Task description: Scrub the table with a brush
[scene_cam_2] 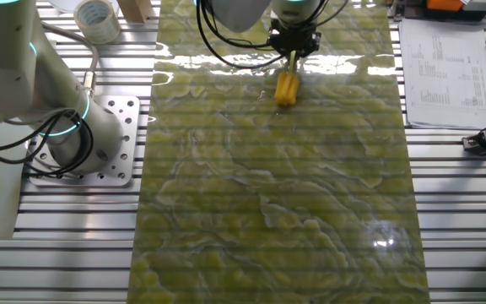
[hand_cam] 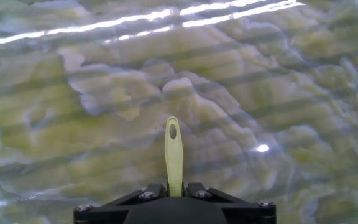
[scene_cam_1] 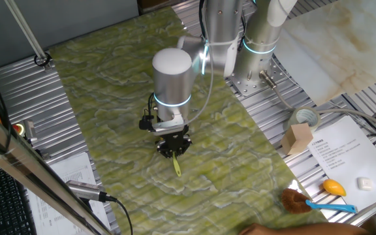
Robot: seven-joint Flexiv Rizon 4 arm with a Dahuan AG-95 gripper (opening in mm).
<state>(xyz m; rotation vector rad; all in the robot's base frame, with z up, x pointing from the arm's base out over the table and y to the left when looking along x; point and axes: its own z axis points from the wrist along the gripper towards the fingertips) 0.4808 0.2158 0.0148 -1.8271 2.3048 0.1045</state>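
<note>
1. On the yellow-green marbled table (scene_cam_1: 116, 85), near its middle strip, my gripper (scene_cam_1: 173, 147) hangs pointing down from the silver arm (scene_cam_1: 172, 78)
2. My fingers are clenched on the brush (scene_cam_2: 286, 87); the hand view shows its thin yellow-green handle (hand_cam: 174, 155) pinched between the two pads, with a small hole near the handle's tip
3. In the other fixed view the blocky yellow head (scene_cam_2: 286, 89) sits just below my gripper, low against the table; I cannot tell if it touches
4. In one fixed view the handle sticks out below my fingers toward the near edge of the table
5. Well apart, across the edge of the marbled surface, a brown-bristled brush with a blue handle (scene_cam_1: 305, 202) lies partly over the ribbed metal beside a printed sheet (scene_cam_1: 344, 156), a yellow object (scene_cam_1: 333, 187) and a roll of tape (scene_cam_1: 304, 119)
</note>
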